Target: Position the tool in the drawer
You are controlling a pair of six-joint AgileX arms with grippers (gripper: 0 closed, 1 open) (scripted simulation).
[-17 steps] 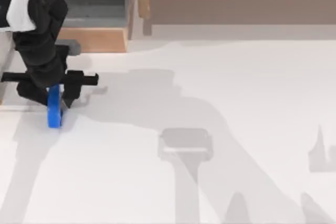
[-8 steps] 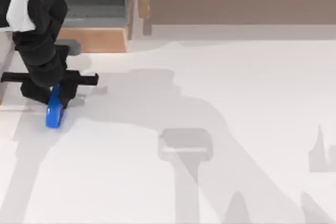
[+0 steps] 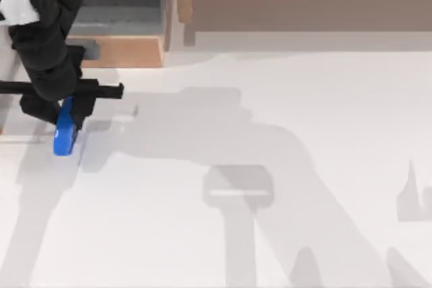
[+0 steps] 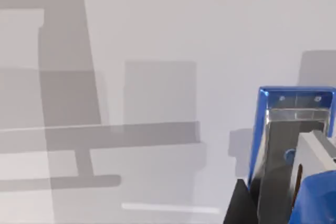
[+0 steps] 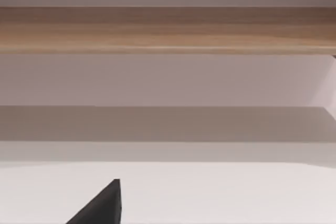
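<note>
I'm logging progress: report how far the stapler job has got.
Done: the left hand has the blue stapler gripped and off the table. In hand: carrying it at the table's left, short of the drawer. Left: getting it over the grey drawer floor and releasing.

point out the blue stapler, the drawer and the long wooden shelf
small bright blue stapler point(image 3: 65, 136), top view, on its rounded blue top
grey-walled drawer with tan wooden front point(image 3: 125, 52), top view, on the front panel
long brown wooden shelf point(image 3: 304, 6), top view, on its front face
</note>
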